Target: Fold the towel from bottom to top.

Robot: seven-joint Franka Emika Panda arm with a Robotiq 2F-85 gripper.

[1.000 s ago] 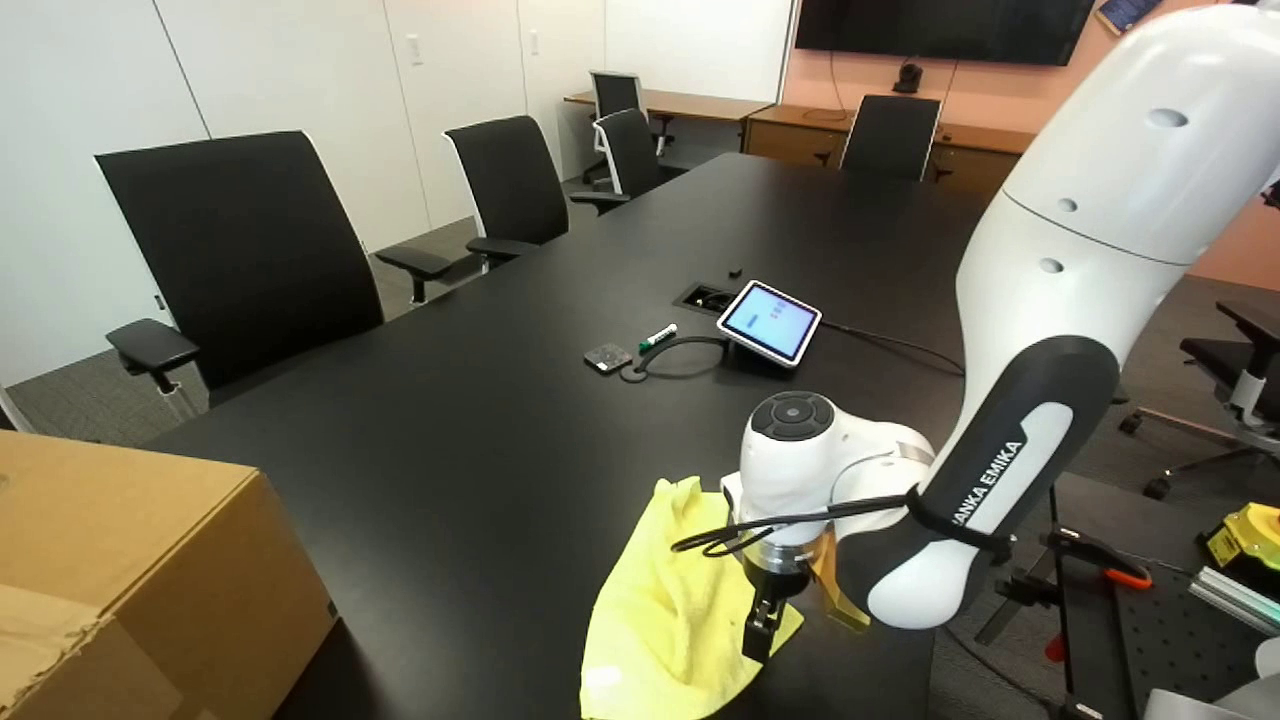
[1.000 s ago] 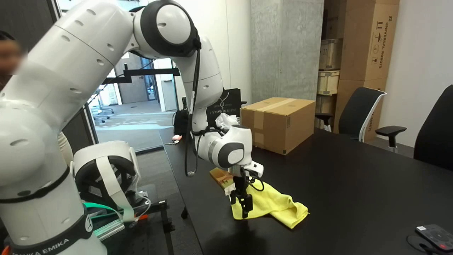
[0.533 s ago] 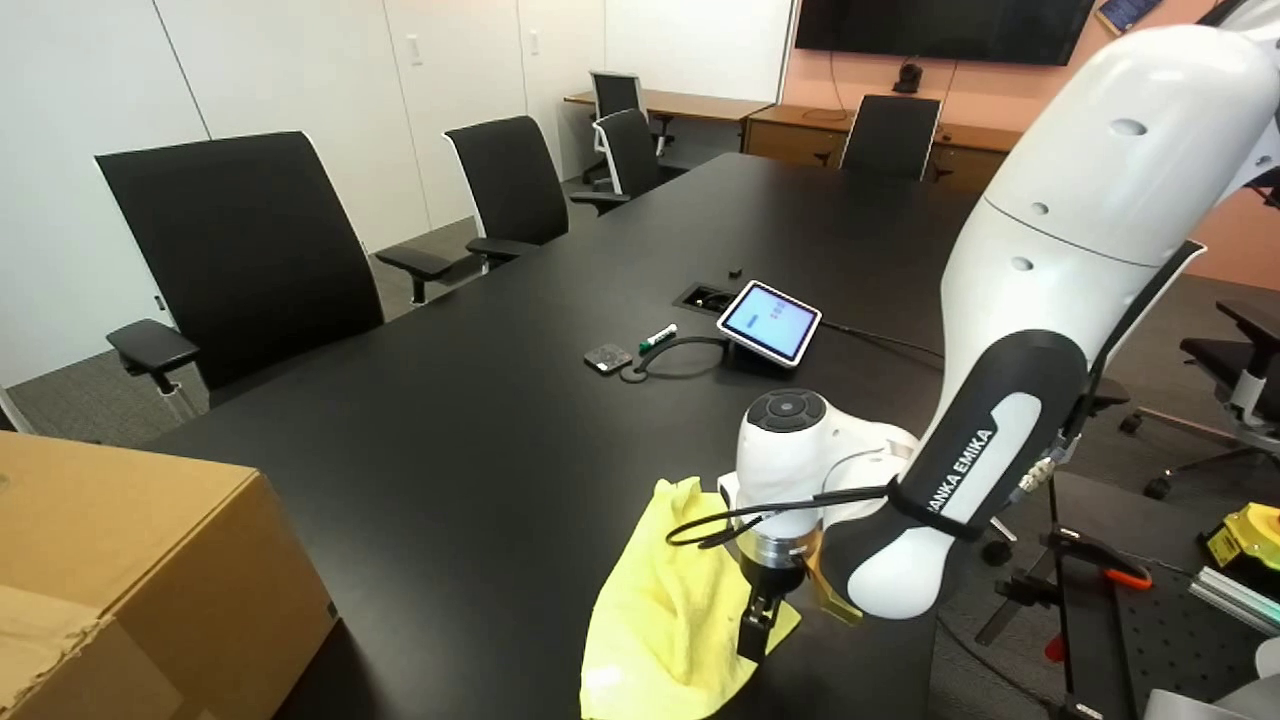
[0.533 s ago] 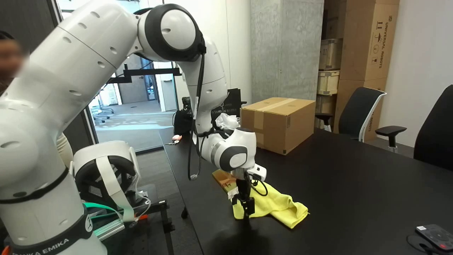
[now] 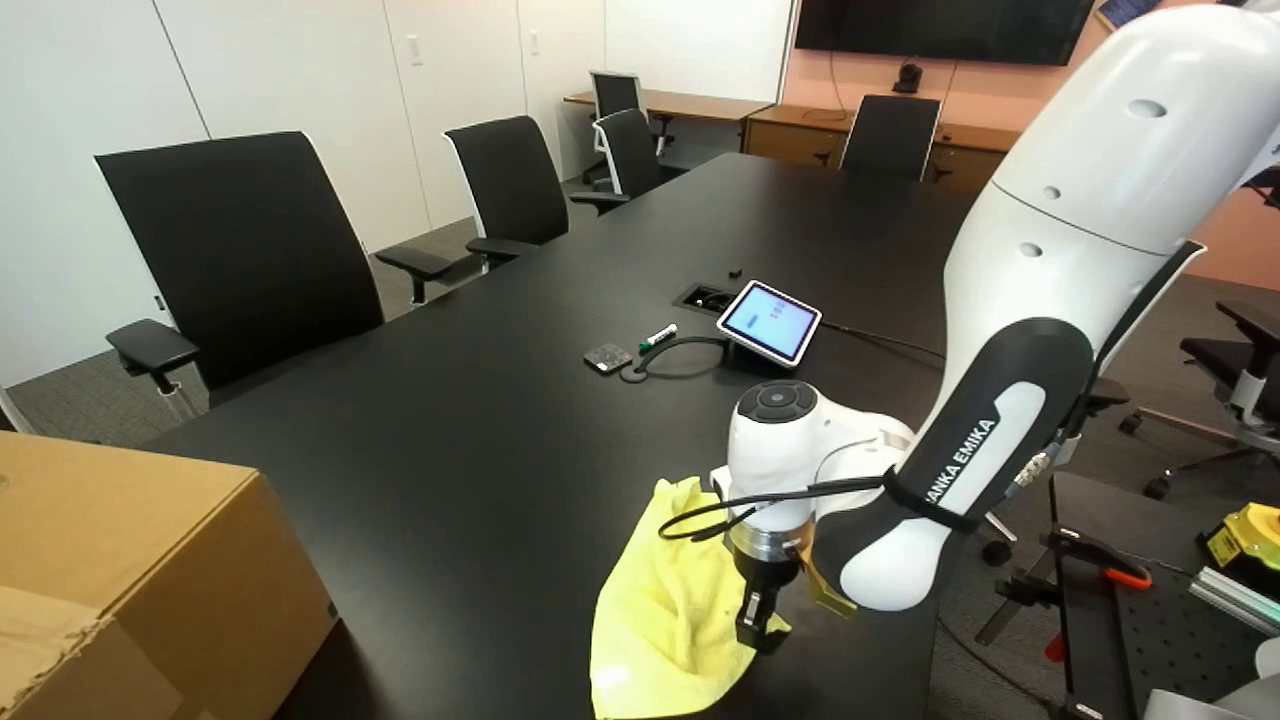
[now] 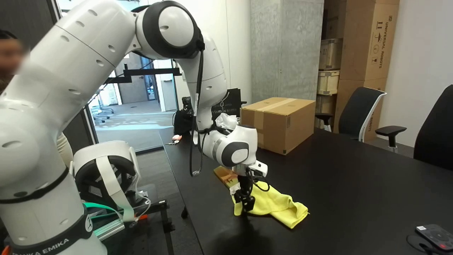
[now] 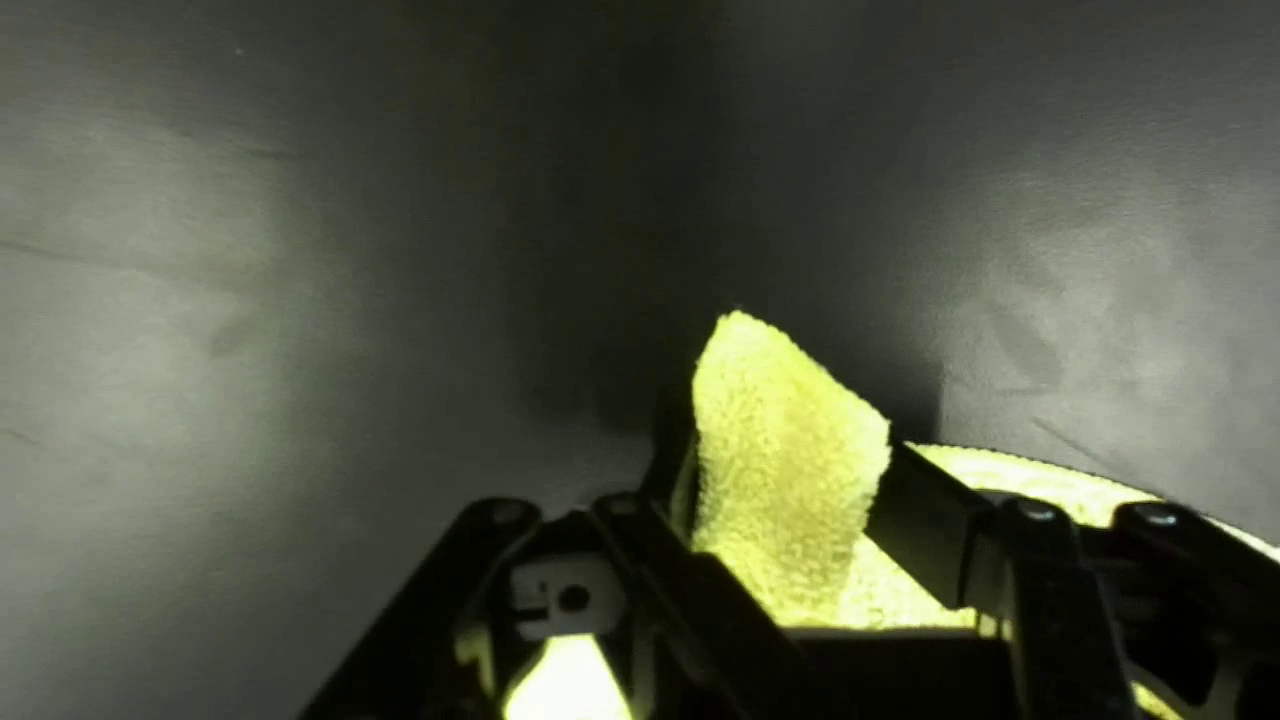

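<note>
The yellow towel (image 5: 655,620) lies rumpled near the table's front edge and shows in both exterior views, with a folded end of the towel (image 6: 288,212) away from the arm. My gripper (image 5: 757,635) points down at the corner nearest the robot. In the wrist view a flap of towel (image 7: 780,420) stands up between the fingers (image 7: 925,520) of my gripper (image 7: 790,450). The jaws are part-way together with a clear gap, and the flap bulges loosely in it, touching or almost touching both sides. The fingertips' far ends are dark and partly hidden by cloth.
A cardboard box (image 5: 150,580) stands on the black table (image 5: 470,470) beyond the towel. Farther along are a tablet on a stand (image 5: 770,322), a green marker (image 5: 658,337) and a small dark square (image 5: 607,358). A remote (image 6: 436,236) lies near the middle of the table.
The fingers have come closer together from a wide stance. My gripper has shifted slightly, most lately upward. The towel's near corner has drawn in a little between the fingers.
</note>
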